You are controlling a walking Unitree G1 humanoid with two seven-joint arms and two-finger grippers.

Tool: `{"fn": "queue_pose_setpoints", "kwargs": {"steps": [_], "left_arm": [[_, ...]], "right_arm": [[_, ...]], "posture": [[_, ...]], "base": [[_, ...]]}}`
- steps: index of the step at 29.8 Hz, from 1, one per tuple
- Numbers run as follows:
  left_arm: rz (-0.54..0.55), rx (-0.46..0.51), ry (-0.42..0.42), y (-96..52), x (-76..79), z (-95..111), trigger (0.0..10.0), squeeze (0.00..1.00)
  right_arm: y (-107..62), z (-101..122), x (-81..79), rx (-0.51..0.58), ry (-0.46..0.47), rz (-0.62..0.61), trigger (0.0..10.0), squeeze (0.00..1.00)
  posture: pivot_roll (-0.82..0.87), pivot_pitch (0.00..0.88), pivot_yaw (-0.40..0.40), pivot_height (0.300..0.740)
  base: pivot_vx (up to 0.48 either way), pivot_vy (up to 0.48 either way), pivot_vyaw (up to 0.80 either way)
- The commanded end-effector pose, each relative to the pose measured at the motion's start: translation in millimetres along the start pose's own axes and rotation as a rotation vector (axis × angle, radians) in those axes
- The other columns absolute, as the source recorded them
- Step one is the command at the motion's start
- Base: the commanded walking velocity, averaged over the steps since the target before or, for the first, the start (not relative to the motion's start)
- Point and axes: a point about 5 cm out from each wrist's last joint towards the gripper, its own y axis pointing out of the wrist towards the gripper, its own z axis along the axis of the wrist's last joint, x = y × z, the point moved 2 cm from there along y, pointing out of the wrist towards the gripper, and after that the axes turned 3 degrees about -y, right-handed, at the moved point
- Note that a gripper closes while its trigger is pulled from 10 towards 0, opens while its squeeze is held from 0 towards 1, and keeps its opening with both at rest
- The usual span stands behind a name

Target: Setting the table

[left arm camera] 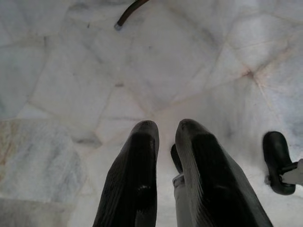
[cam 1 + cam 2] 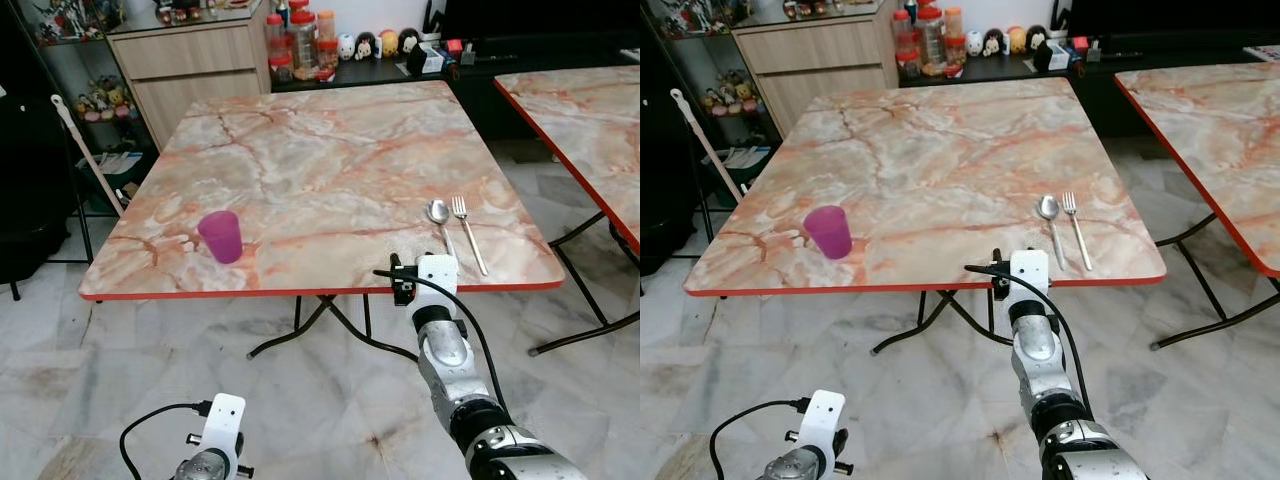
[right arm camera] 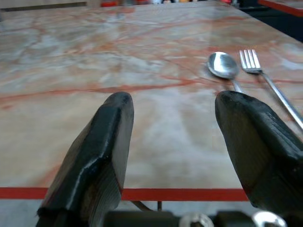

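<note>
Low down and closest is the left hand [image 1: 163, 142], hanging over the pale marble floor [image 1: 71, 85] with its two black fingers nearly together and nothing between them. Biggest of all is the marble tabletop [image 2: 330, 160], pink and grey with a thin red rim, standing on black folding legs. Another tabletop [image 2: 590, 120] of the same kind sits off past its right edge. Behind the far edge is a wooden cabinet [image 2: 190, 65], and next to it a dark shelf with jars [image 2: 298, 40] and little toy figures [image 2: 375, 44]. A white stick [image 2: 85, 155] leans near the far left corner. Next in size is the right arm [image 2: 450, 370], silver, reaching up to the near edge of the tabletop. Its right hand [image 3: 173, 123] is at that near edge, close to the near right corner, with its fingers [image 3: 106, 142] spread wide and holding nothing. A pink cup [image 2: 221, 236] stands upright near the near left corner, well apart from the right hand. A fork [image 2: 468, 232] and a spoon [image 2: 440, 222] lie flat side by side near the near right corner, the spoon on the left, with their handles pointing to the near edge. They are just beyond the right hand and a bit to its right, not touching it.
</note>
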Motion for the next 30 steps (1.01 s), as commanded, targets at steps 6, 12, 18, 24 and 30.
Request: {"fn": "queue_pose_setpoints", "kwargs": {"steps": [6,12,18,24,30], "left_arm": [[-0.004,0.001,-0.006,-1.1,-3.7,-2.7,10.0,0.00],[0.015,0.009,-0.015,-1.0,-7.1,-0.8,10.0,0.00],[0.022,0.013,-0.016,-0.8,-7.9,0.5,10.0,0.00],[0.023,0.015,-0.019,-0.4,-7.3,1.5,10.0,0.00],[0.021,0.015,-0.022,-0.1,-5.9,2.2,10.0,0.00]], "right_arm": [[5.2,10.0,-10.4,0.030,0.010,0.025,10.0,0.00],[5.1,13.0,-15.1,0.051,0.027,0.034,10.0,0.00],[5.2,12.7,-17.8,0.045,0.045,0.046,10.0,0.00],[6.3,15.3,-16.5,0.058,0.040,0.046,10.0,0.00],[7.6,18.7,-17.8,0.070,0.038,0.056,10.0,0.00]], "posture": [[-0.07,0.000,0.089,0.740],[-0.06,0.000,0.090,0.740],[-0.06,0.000,0.089,0.740],[-0.06,0.000,0.084,0.740],[-0.06,0.000,0.076,0.740]], "base": [[0.000,0.000,0.00],[0.000,0.000,0.00],[0.127,0.000,-0.14],[0.254,0.000,-0.77],[0.254,0.000,-0.23]]}}
